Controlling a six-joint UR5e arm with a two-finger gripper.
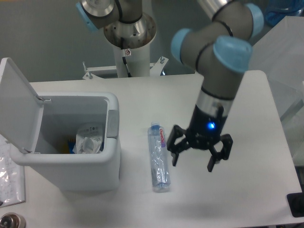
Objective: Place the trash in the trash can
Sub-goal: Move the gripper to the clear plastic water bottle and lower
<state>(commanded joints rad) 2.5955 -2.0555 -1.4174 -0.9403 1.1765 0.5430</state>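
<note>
A crushed clear plastic bottle (158, 156) with a blue cap and label lies flat on the white table, just right of the trash can. The white trash can (112, 152) stands at the left with its flip lid (16, 107) open. A crumpled clear wrapper (89, 138) rests inside it. My gripper (194, 162) hangs open above the table, to the right of the bottle, with nothing between its fingers.
The arm's base column (130, 45) stands behind the table. A clear bag (9, 178) lies at the far left beside the can. A pale box (280, 52) sits past the table's right edge, and a dark object (295, 205) at the lower right corner.
</note>
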